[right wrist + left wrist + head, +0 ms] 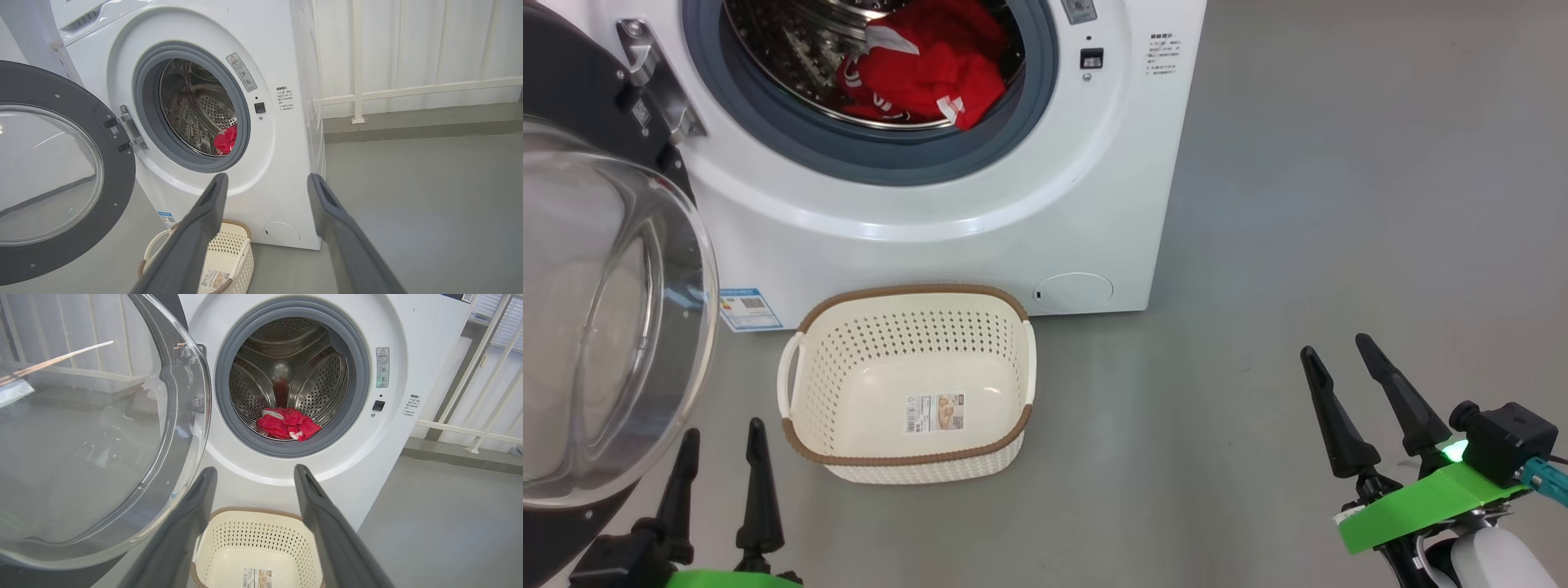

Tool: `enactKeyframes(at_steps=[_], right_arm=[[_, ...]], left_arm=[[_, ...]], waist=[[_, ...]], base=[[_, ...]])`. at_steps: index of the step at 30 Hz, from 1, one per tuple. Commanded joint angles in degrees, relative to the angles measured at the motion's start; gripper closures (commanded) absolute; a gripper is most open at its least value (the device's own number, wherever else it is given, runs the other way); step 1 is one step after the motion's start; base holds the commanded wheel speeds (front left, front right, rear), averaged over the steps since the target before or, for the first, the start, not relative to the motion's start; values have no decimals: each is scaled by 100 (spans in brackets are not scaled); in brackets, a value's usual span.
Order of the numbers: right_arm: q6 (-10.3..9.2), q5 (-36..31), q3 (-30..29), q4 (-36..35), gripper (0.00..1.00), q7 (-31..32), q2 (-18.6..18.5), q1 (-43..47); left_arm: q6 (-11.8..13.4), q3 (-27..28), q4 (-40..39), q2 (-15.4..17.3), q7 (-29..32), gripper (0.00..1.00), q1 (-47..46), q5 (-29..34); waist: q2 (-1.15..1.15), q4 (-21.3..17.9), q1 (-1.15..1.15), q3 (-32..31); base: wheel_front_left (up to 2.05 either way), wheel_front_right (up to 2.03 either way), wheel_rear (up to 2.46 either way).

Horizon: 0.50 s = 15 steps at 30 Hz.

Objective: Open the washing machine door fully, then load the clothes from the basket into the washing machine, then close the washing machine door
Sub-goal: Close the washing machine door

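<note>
Our released left gripper [724, 428] hangs just right of the open black-rimmed round glass door [605, 327]; the released right gripper [1336, 345] is well apart.

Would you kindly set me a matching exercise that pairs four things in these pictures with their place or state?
Things:
1. bright red clothes with white trim
2. cream-white perforated plastic basket
3. round glass-centred washing machine door with black rim
4. right gripper

Places or states:
A. standing wide open
B. inside the steel drum
C. empty, on the grey floor
D. jaws open, holding nothing

Pairs: 1-B, 2-C, 3-A, 4-D
</note>
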Motion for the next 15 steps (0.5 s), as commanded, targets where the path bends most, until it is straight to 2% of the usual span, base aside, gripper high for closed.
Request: enactKeyframes(at_steps=[1, 15], right_arm=[[9, 13, 104, -120, 0, -27, -78, -15], [9, 12, 88, -128, 0, -27, -79, 17]], left_arm=[[20, 190, -112, 72, -46, 0, -111, 47], [38, 212, -91, 72, -46, 0, -91, 56]], waist=[[0, 5, 0, -12], [0, 113, 0, -56]], base=[[0, 0, 0], [0, 0, 0]])
